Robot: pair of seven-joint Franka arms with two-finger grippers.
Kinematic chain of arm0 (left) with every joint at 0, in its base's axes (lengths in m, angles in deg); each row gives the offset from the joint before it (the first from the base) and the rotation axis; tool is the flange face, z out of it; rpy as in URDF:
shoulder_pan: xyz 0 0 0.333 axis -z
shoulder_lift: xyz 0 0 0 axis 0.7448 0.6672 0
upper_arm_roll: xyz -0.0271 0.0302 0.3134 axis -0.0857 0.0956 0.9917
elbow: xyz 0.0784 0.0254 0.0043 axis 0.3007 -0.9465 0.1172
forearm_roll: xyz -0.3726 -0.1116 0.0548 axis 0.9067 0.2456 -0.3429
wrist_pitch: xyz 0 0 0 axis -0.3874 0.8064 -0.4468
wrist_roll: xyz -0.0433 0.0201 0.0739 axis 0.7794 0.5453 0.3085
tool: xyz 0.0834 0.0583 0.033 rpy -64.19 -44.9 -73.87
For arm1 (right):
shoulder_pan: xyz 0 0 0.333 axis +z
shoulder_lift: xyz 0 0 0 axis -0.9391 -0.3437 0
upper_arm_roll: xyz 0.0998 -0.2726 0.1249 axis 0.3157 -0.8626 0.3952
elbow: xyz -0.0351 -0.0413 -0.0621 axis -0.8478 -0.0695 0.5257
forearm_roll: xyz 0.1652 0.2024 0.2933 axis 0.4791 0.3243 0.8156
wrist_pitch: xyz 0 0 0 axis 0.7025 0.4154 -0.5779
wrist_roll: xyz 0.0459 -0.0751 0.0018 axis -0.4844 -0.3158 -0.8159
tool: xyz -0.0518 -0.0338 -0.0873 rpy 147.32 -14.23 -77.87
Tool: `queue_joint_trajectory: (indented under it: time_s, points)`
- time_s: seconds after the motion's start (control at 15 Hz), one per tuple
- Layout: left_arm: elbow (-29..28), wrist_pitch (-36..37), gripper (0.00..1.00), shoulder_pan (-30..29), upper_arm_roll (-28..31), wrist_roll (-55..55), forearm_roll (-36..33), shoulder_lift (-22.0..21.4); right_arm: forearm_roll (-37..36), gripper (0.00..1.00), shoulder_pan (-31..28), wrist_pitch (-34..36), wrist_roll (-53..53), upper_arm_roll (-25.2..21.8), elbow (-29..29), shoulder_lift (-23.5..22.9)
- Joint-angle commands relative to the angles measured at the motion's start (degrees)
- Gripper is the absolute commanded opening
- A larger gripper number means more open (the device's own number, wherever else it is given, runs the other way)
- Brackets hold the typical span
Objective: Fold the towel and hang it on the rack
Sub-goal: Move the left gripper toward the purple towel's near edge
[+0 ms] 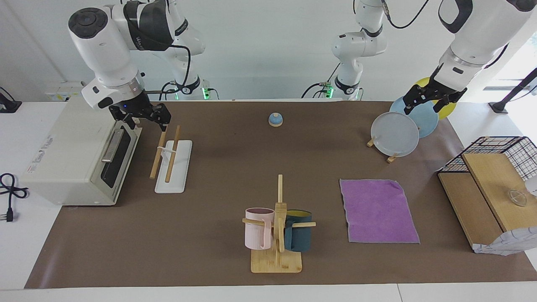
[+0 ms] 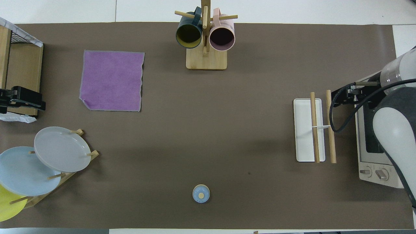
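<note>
Facing view: the towel (image 1: pixel 379 210) lies flat, purple face up, toward the left arm's end of the table; the left gripper (image 1: pixel 424 103) hangs over the plate stand (image 1: pixel 392 158), fingers apart. Overhead view: the rack (image 2: pixel 308 130) stands beside the toaster oven (image 2: pixel 370 143) (right arm's end), with the right gripper (image 2: pixel 339 97) over the oven, fingers apart, empty.

A square soft purple towel (image 1: pixel 379 210) lies flat on a plain dull-brown table covering (image 1: pixel 218 167), toward the left arm's end, its upper face evenly purple with a thin pale grey edge. The rack of two light-wood rods on a flat white base (image 1: pixel 173 167) stands toward the right arm's end beside a cream-white oven with a black glass door (image 1: pixel 75 155). A pale bamboo mug tree (image 1: pixel 277 235) carries one pink mug (image 1: pixel 257 233) and one dark teal mug with a yellow inside (image 1: pixel 298 235), while the small wooden stand holds a grey plate (image 1: pixel 394 134), a light blue plate (image 1: pixel 421 117) and a yellow plate (image 2: pixel 9 203).
</note>
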Motion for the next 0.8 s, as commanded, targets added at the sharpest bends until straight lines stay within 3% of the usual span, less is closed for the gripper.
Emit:
queue_joint_trajectory:
  time_s: [0.0, 0.33, 0.54, 0.74]
  points:
    - [-0.85, -0.96, 1.00, 0.37, 0.02, 0.59, -0.20, -0.52, 0.19, 1.00, -0.76, -1.65, -1.67, 0.80, -1.43, 1.17]
    - [-1.29, -2.00, 1.00, 0.99, -0.15, 0.33, -0.20, -0.70, 2.57, 1.00, -1.28, -1.04, -2.20, 0.80, -0.20, 1.00]
    - [-1.90, -2.80, 1.00, 0.90, 0.02, 0.51, -0.20, -0.87, 2.66, 1.00, -1.37, 3.17, -2.20, 0.80, 2.86, 0.29]
    - [-5.06, -6.66, 1.00, 0.20, -0.07, 0.07, -0.02, -1.49, 2.57, 1.00, -0.93, 3.62, -2.20, 0.89, 3.49, 0.29]
